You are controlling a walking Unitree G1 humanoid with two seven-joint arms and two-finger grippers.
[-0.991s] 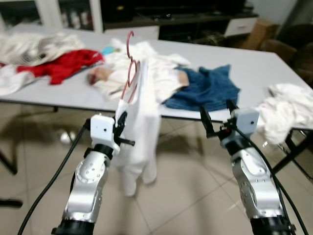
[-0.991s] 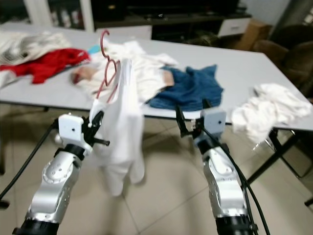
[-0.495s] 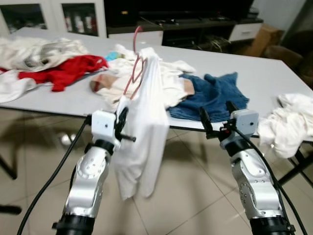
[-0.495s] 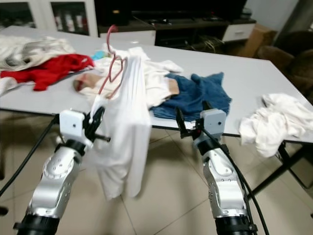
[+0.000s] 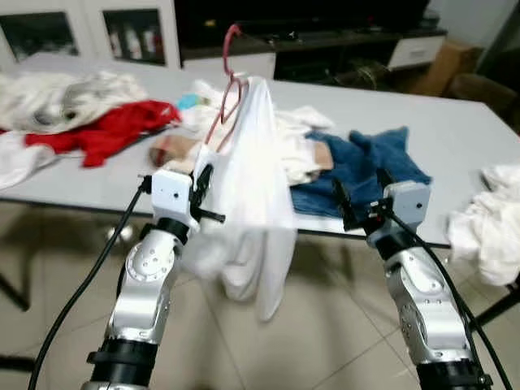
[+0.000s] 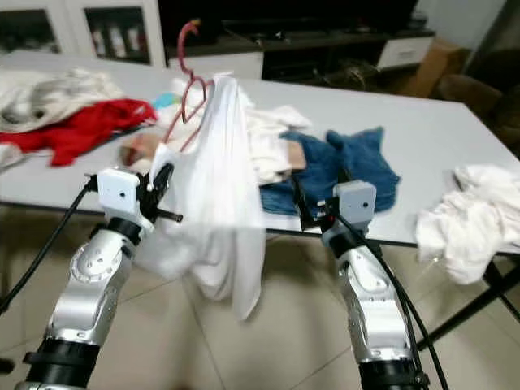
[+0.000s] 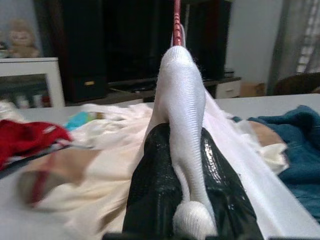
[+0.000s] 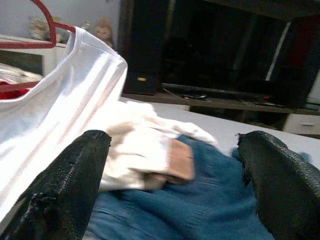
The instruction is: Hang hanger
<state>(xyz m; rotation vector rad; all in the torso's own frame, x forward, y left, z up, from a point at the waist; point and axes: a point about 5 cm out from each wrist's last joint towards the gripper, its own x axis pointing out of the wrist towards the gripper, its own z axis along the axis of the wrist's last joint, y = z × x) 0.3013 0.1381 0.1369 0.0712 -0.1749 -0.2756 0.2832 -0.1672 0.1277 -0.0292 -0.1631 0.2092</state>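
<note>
The left tool (image 5: 203, 193) is raised in front of the bench (image 5: 455, 122), its two black fingers (image 7: 150, 185) clenched on the white garment (image 5: 252, 187) and, within the cloth, the lower end of the red hanger (image 5: 226, 85); the hanger stands nearly upright, long axis vertical, its hook (image 6: 188, 36) at the top, above the garment's shoulder; the garment drapes down from it, hanging free below the bench edge over the tiled floor (image 5: 325, 325). The right tool (image 6: 313, 213) is held up near the bench edge, well apart from the hanger, its fingers (image 8: 65, 185) spread and empty. Behind the hanger the bench carries a heap of cream clothes (image 5: 296, 138), a blue cloth (image 5: 370, 162) just beside it, a red garment (image 5: 114, 130) and pale laundry (image 5: 57, 89) further to the left, and a white bundle (image 6: 479, 211) at the right end; a dark cabinet (image 5: 325, 24) stands beyond.
</note>
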